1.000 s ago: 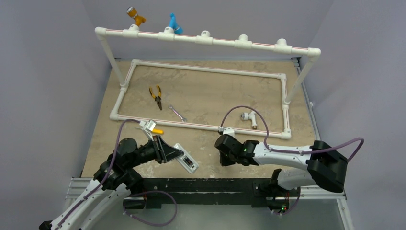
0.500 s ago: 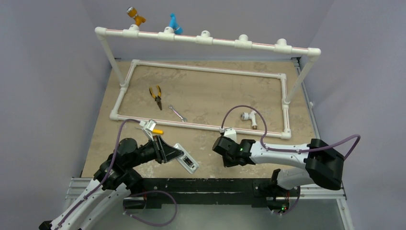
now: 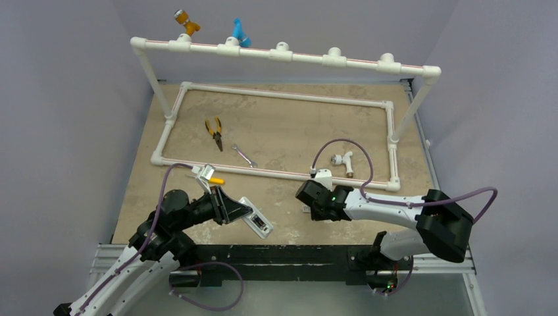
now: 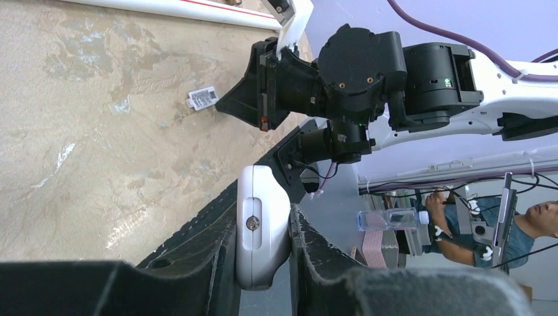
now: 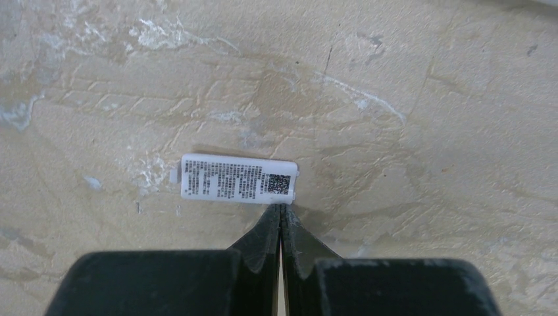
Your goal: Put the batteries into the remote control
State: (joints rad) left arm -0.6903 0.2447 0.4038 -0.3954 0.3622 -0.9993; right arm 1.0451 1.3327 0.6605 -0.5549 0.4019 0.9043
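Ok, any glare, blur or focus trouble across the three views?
Top external: even light, soft shadows, sharp. Left wrist: remote control shows a slight sheen, near bottom edge blurred. Right wrist: cover piece in focus, print unreadable; right gripper dark and soft.

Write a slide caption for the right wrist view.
Shut right gripper beside a labelled white cover on the table.

My left claw (image 4: 263,217) and right claw (image 5: 281,214) are matt black plastic, grainy at the tips. The remote control (image 4: 261,247) is smooth white plastic with a soft sheen, set with one bright metal screw (image 4: 252,224). The counter (image 5: 428,99) looks matt and stone-patterned, scuffed pale in patches. The cover piece (image 5: 237,179) is white plastic under a matt printed label. The pipe frame (image 3: 276,95) is smooth white plastic, the wrench (image 3: 244,155) bare silvery metal.
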